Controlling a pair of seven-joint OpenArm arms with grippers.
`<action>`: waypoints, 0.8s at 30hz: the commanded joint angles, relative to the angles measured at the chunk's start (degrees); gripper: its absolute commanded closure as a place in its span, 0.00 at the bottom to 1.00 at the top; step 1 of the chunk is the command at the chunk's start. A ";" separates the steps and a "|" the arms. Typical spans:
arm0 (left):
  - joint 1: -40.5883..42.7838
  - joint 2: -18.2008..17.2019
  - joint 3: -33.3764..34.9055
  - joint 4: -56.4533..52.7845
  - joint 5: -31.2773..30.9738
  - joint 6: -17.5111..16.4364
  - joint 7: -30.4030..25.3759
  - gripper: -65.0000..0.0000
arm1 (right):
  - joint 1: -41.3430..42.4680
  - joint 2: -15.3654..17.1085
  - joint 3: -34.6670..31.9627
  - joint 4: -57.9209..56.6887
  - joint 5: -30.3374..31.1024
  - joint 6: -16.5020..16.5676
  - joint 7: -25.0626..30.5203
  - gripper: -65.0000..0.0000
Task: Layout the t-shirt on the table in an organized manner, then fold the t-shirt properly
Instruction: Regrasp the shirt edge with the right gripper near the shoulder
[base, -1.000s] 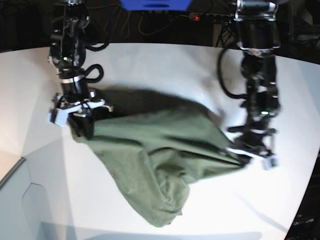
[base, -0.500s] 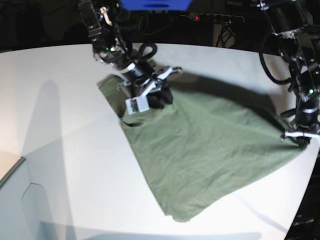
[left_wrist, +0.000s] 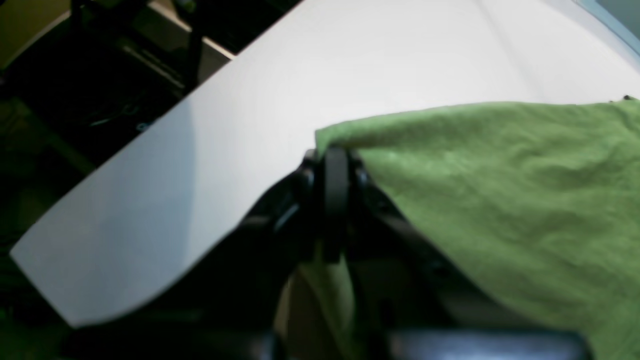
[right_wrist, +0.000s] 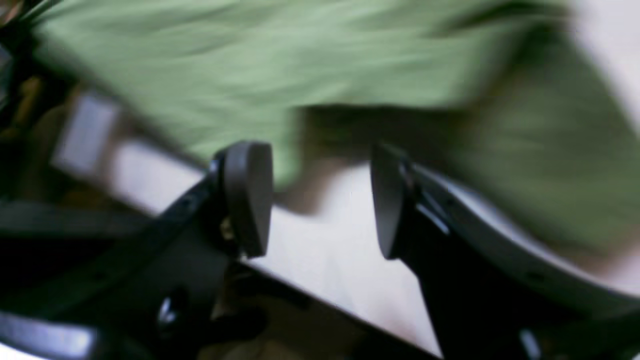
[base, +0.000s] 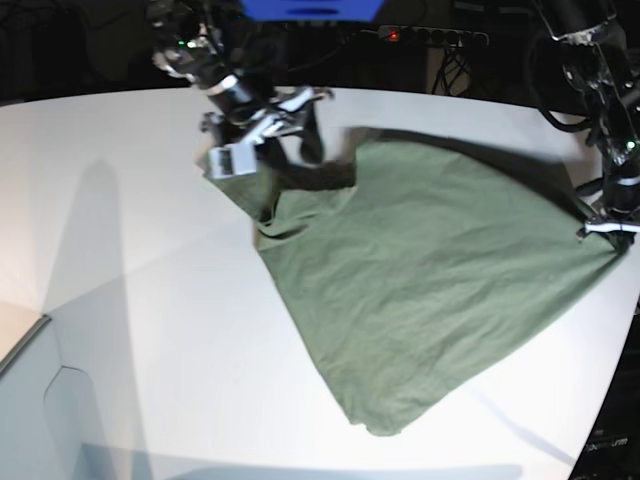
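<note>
Olive-green, soft and wrinkled, the short-sleeved cotton t-shirt (base: 420, 270) lay spread over the right half of the large, smooth, matte white table (base: 130, 330) in the base view, forming a rough triangle that narrowed to a point near the table's front edge. Its far right corner reached the table's right rim, and its upper left corner lay bunched in dark folds near the table's back edge.

The black left gripper (left_wrist: 334, 155) was pinched tight on the shirt's edge at that right rim; the left wrist view showed its fingers pressed together with the green fabric's hem caught between them and cloth spreading away to the right over the white surface. In the base view the same gripper (base: 607, 228) was raised above the table at the stretched corner.

The black right gripper (right_wrist: 320, 197) stood with its jaws apart. The right wrist view, heavily blurred, showed its two dark rounded pads (right_wrist: 247, 192) separated with bare white table between them and nothing held, the green cloth lying just beyond the tips. In the base view this gripper (base: 268, 128) hung above the bunched upper left corner of the shirt, close to it; whether it touched the fabric could not be told.
</note>
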 joint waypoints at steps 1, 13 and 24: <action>-0.56 -0.88 -0.83 1.09 -0.05 0.16 -1.52 1.00 | 0.44 -0.27 1.46 1.09 0.63 0.58 1.25 0.50; 0.76 -0.88 -1.09 1.09 -0.05 0.16 -1.52 1.00 | 6.77 2.98 7.97 -11.04 0.63 0.76 1.16 0.50; 1.72 -0.88 -1.09 1.09 -0.05 0.16 -1.87 1.00 | 12.04 2.45 0.49 -21.42 0.98 0.94 1.25 0.51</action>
